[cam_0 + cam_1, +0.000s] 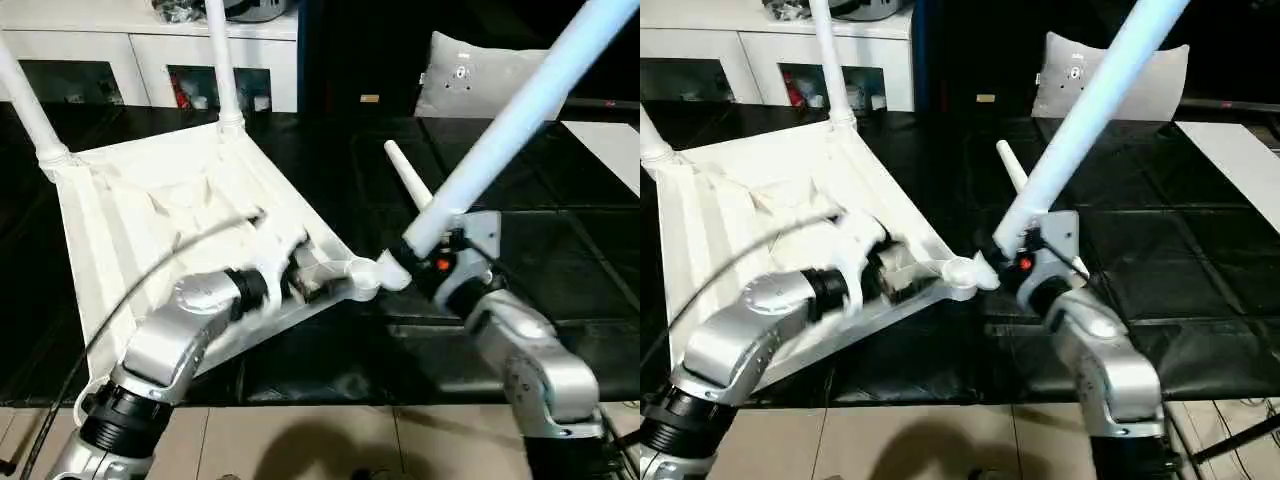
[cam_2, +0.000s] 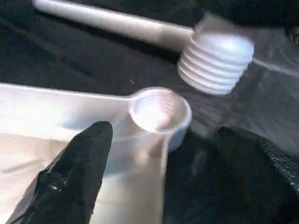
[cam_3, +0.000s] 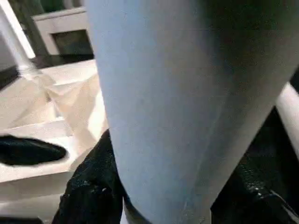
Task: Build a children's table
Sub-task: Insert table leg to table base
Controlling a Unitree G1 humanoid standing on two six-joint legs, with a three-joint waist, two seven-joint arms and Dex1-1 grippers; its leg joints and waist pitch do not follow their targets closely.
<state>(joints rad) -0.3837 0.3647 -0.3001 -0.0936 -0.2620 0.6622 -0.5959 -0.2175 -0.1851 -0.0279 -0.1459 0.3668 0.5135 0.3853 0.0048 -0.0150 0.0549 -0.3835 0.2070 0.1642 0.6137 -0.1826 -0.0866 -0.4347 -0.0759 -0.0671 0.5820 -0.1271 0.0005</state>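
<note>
Black right gripper (image 1: pixel 425 262) jaws clamp a smooth tapered leg (image 1: pixel 520 115); left gripper's (image 2: pixel 159 158) gape beside the ribbed tabletop's (image 1: pixel 150 200) round threaded socket (image 2: pixel 159 109).

An upturned white table top (image 1: pixel 150 210) blocks the dark worktop (image 1: pixel 560 250) from nine to eleven o'clock, two fitted legs (image 1: pixel 222 60) rising there. A loose leg (image 1: pixel 408 175) lies at centre. Three o'clock worktop is open.

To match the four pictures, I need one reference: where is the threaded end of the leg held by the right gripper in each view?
Left eye view: threaded end, centre.
Right eye view, centre.
Left wrist view, upper right.
Right wrist view: hidden; the leg is there.
Shared landmark: empty corner socket, beside the thread.
</note>
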